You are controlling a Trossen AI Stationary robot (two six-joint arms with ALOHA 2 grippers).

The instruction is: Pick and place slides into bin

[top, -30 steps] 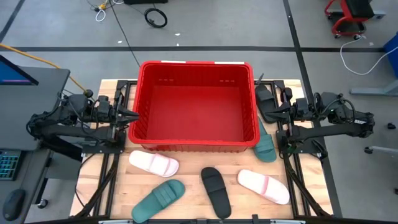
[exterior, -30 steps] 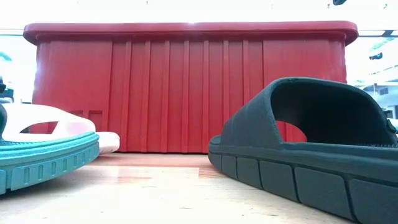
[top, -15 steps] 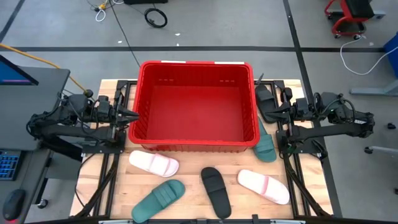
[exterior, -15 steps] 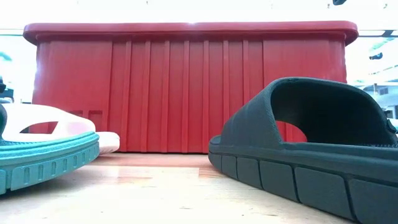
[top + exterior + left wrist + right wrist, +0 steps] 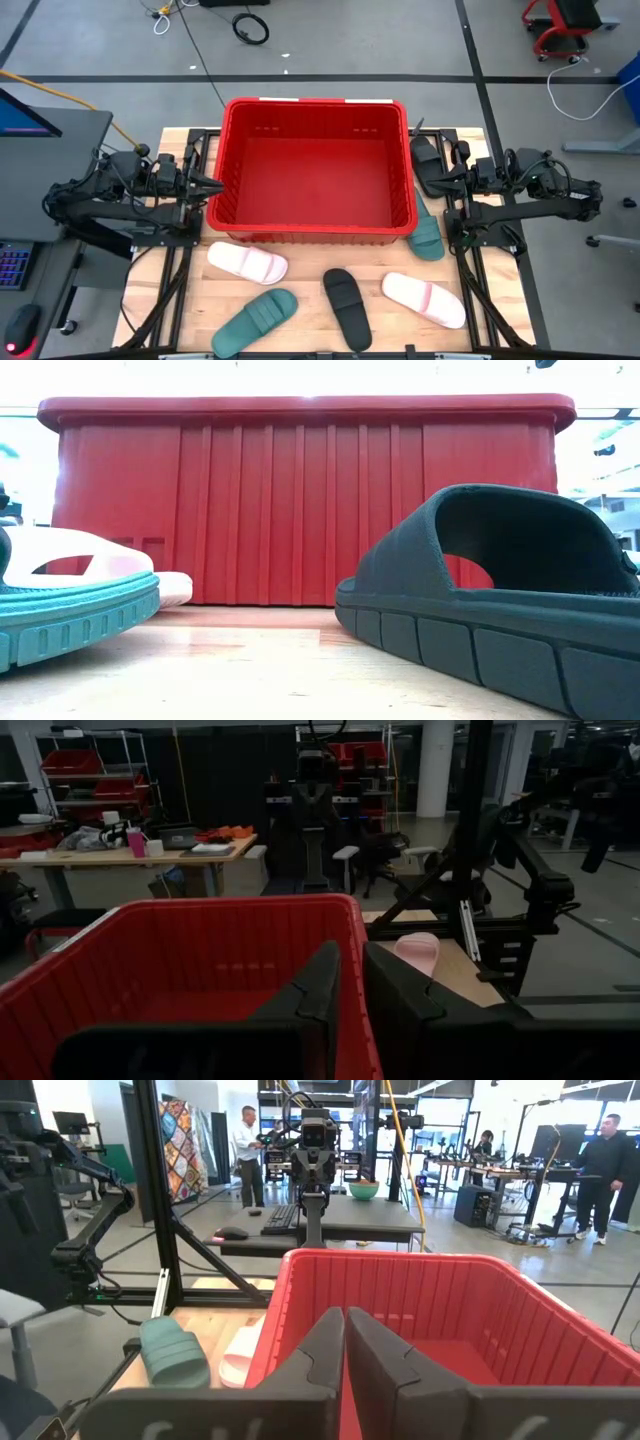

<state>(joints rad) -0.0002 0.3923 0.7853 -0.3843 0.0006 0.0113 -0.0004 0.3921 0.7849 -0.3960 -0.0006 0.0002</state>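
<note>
The red bin (image 5: 315,170) stands on the table's far middle, empty inside. Near of it, resting on their soles, lie a pale pink slide (image 5: 247,263), a dark green slide (image 5: 256,321), a black slide (image 5: 346,306) and a second pink slide (image 5: 423,299). A second green slide (image 5: 427,236) and a second black slide (image 5: 428,160) lie by the bin's right wall. My left gripper (image 5: 216,185) is slightly open and empty at the bin's left wall; my right gripper (image 5: 424,178) is shut and empty at its right wall, over the black slide.
Dark frame rails run along the table's left and right sides under both arms. In the low view the black slide (image 5: 500,590) and the green slide's sole (image 5: 70,622) fill the foreground before the bin (image 5: 300,500). People stand in the room behind.
</note>
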